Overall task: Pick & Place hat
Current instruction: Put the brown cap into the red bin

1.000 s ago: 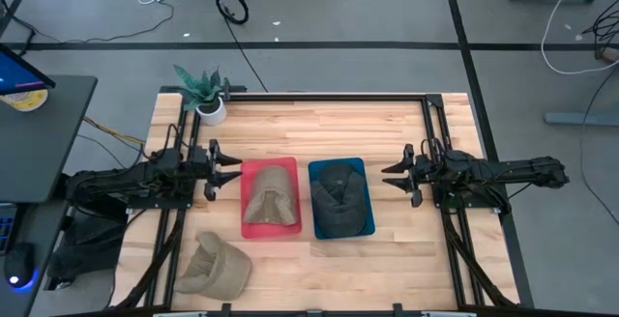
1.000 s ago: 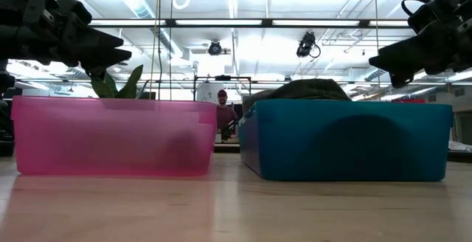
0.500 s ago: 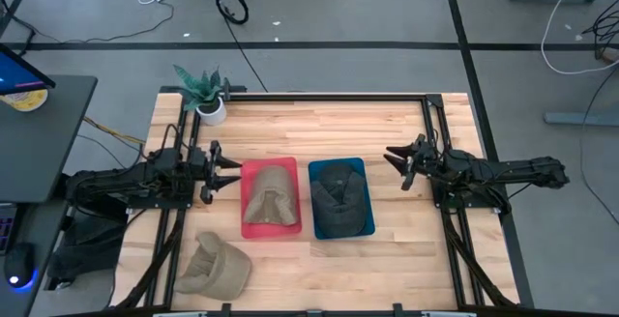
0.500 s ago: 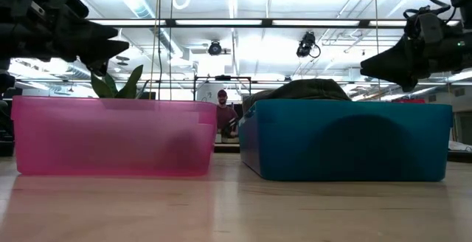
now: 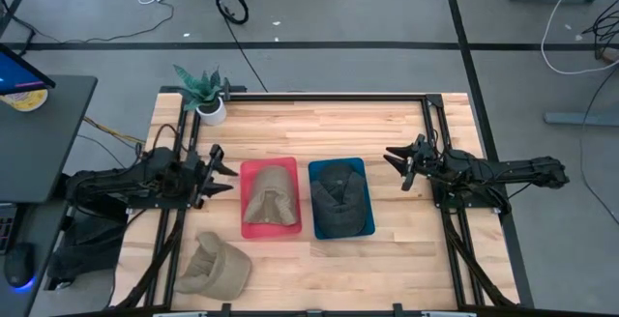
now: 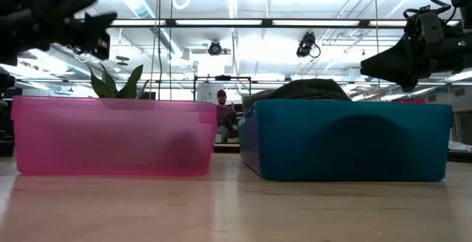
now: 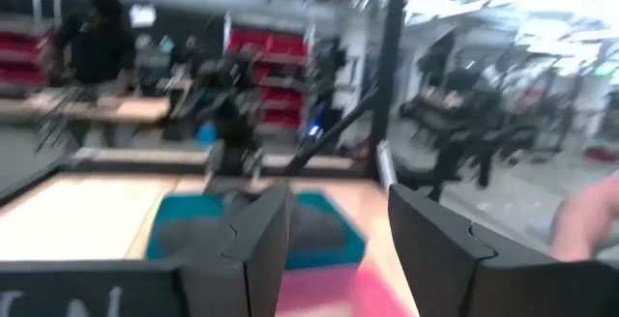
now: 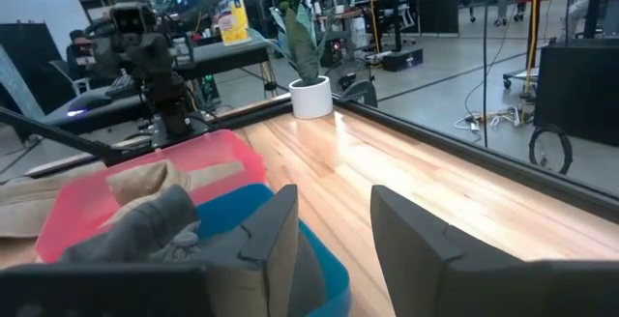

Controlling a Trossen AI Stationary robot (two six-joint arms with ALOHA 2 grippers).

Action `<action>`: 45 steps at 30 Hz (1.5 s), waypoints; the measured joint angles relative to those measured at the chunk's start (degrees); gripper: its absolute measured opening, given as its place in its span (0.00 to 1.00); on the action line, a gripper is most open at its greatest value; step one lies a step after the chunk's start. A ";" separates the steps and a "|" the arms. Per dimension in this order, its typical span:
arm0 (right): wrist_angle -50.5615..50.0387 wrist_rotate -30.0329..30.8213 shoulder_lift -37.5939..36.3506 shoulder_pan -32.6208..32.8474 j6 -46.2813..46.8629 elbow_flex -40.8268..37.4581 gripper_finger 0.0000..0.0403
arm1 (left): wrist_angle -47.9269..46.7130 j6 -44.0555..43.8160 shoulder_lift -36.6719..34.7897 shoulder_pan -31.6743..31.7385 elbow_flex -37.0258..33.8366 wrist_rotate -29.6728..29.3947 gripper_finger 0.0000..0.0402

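Observation:
A tan hat (image 5: 270,204) lies in the pink bin (image 5: 246,177). A dark hat (image 5: 340,197) fills the blue bin (image 5: 367,193) and bulges above its rim (image 6: 308,89). A second tan hat (image 5: 213,264) rests on the table near the front left. My left gripper (image 5: 221,171) hovers open just left of the pink bin, raised above it (image 6: 103,32). My right gripper (image 5: 397,169) hovers open to the right of the blue bin, raised too (image 6: 369,63). The right wrist view shows both bins and hats (image 8: 145,177) past the open fingers (image 8: 334,225).
A potted plant (image 5: 205,95) stands at the table's far left corner. A black frame rail (image 5: 329,96) runs along the far edge and down both sides. Bare wood lies in front of the bins (image 5: 338,269) and behind them. People show in the room beyond (image 6: 222,109).
My right gripper turned about its wrist and shifted a little toward the far edge, then held still. My left gripper drew back toward the table's left edge and turned. Both stayed open; the hats and bins did not move.

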 joint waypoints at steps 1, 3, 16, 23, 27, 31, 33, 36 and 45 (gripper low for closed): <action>-0.02 0.00 0.00 0.00 0.00 0.00 0.34 | 1.61 -0.26 0.00 -0.22 0.00 0.53 0.45; -0.02 0.01 0.00 0.00 0.00 0.00 0.34 | 4.78 -0.19 0.00 -1.04 0.00 0.56 0.45; -0.02 0.00 0.00 0.00 0.00 0.00 0.34 | 24.83 -4.06 0.07 -14.31 1.69 5.70 0.45; -0.02 0.00 0.00 0.00 0.00 0.00 0.34 | 24.58 -2.11 0.69 -20.91 4.38 3.35 0.45; -0.02 -0.02 0.00 0.00 -0.02 0.00 0.34 | 24.41 -0.44 1.95 -23.99 5.50 1.89 0.45; -0.02 -0.02 0.00 0.00 -0.02 0.00 0.34 | 24.16 0.69 4.75 -27.22 7.76 0.16 0.45; -0.02 -0.02 0.00 0.00 -0.02 0.00 0.34 | 23.79 1.74 6.73 -28.95 9.23 -0.04 0.45; -0.02 -0.02 0.00 0.00 -0.02 0.00 0.34 | 21.30 4.07 10.21 -31.71 12.10 -1.33 0.45; -0.02 -0.02 0.00 0.00 -0.02 0.00 0.34 | 4.57 4.30 23.38 -40.34 23.11 -22.06 0.45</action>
